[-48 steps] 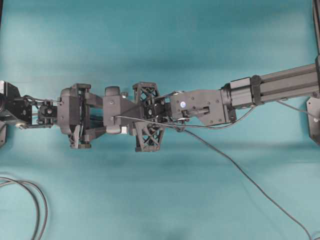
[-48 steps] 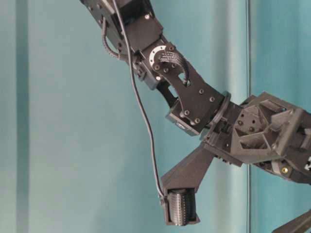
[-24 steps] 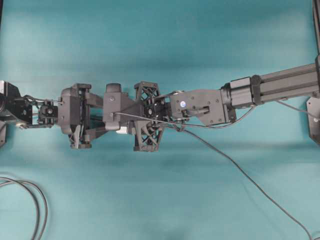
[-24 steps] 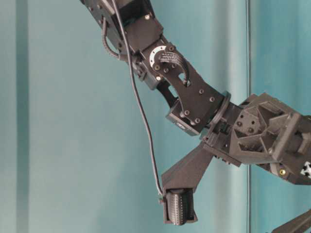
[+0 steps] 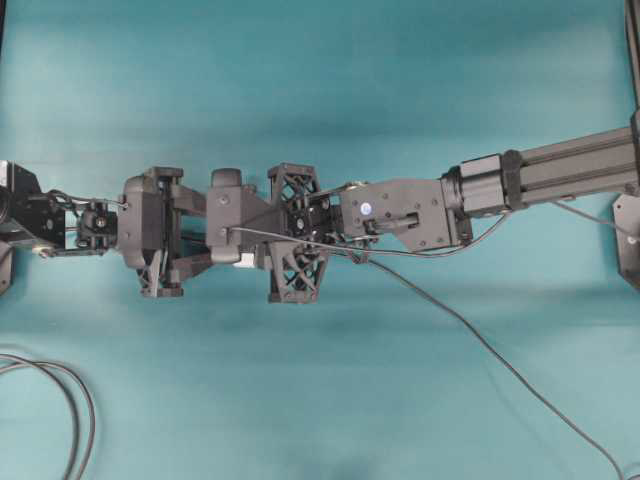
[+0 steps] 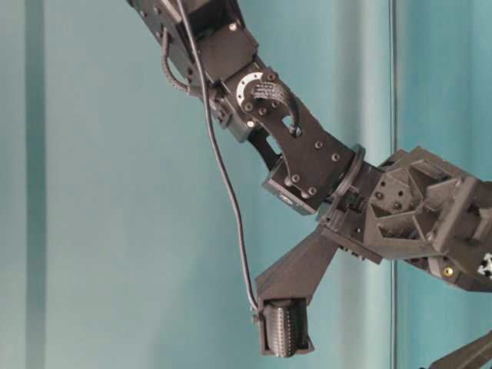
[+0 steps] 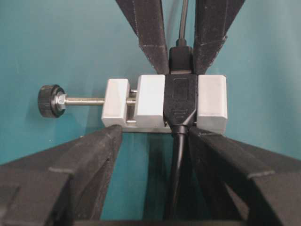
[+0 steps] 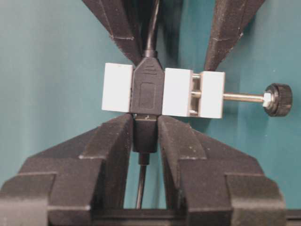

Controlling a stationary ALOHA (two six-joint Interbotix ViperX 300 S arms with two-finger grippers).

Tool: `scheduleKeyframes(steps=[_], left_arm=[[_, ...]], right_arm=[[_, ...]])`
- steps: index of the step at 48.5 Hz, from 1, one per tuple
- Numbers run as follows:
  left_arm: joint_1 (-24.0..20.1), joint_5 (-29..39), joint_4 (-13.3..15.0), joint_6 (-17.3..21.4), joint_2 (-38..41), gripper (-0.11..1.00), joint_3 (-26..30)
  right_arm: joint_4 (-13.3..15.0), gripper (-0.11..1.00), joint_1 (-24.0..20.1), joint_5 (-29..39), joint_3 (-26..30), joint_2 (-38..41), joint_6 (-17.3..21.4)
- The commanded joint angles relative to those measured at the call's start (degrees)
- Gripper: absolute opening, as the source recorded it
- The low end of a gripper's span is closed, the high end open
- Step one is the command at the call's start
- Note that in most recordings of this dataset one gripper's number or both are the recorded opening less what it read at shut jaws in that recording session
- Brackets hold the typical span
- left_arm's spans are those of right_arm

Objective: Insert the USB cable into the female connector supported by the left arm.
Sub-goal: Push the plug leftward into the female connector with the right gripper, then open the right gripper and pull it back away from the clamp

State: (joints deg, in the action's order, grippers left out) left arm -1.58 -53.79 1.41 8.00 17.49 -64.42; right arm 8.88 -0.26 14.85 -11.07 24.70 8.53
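Note:
The female connector (image 7: pixel 150 101), a white block with a black socket body and a knobbed screw (image 7: pixel 49 100), lies between both grippers. My left gripper (image 7: pixel 155 134) is open, its wide-spread fingertips (image 7: pixel 110 136) braced against the block's near edge without enclosing it. On the far side my right gripper (image 8: pixel 145 120) is shut on the black plug of the USB cable (image 8: pixel 145 139). The plug sits flush in the connector (image 8: pixel 176 92), and no silver tip shows. From above, both grippers meet nose to nose left of centre, with only a sliver of the white block (image 5: pixel 243 260) showing.
The USB cable (image 5: pixel 480 345) trails from the right wrist across the teal table (image 5: pixel 320 80) to the lower right corner. Looped dark cables (image 5: pixel 75 400) lie at the lower left. The connector's own dark cable (image 7: pixel 176 179) runs back between my left fingers.
The right wrist has rolled a little, shifting its lattice frame and lower finger slightly. Both grippers and the connector otherwise stay where they were.

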Motion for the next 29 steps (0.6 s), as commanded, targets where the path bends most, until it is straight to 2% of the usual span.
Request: scheduleKeyframes(steps=[1,6,11,20,29], left_arm=[[-0.8,0.8,1.0,-0.6,0.3,0.73,10.2],[-0.8,1.0,1.0,-0.6,-0.1,0.73,9.7],[-0.6,1.1,0.9,-0.5,-1.0,0.73,7.5],[-0.7,0.8,1.0,-0.5,-5.4,0.73,1.1],[-0.7,1.8,1.0,-0.5,-9.8,0.73,-1.7]], right_arm=[[0.2,0.24,0.4,-1.2,3.6,-1.1,0.1],[0.2,0.48,0.4,-1.1,3.7,-1.1,0.5],[0.2,0.62,0.4,0.1,3.1,-1.8,1.1],[0.2,0.7,0.2,1.7,-1.9,-6.0,1.5],[0.2,0.71,0.2,0.2,-9.7,-12.6,3.0]])
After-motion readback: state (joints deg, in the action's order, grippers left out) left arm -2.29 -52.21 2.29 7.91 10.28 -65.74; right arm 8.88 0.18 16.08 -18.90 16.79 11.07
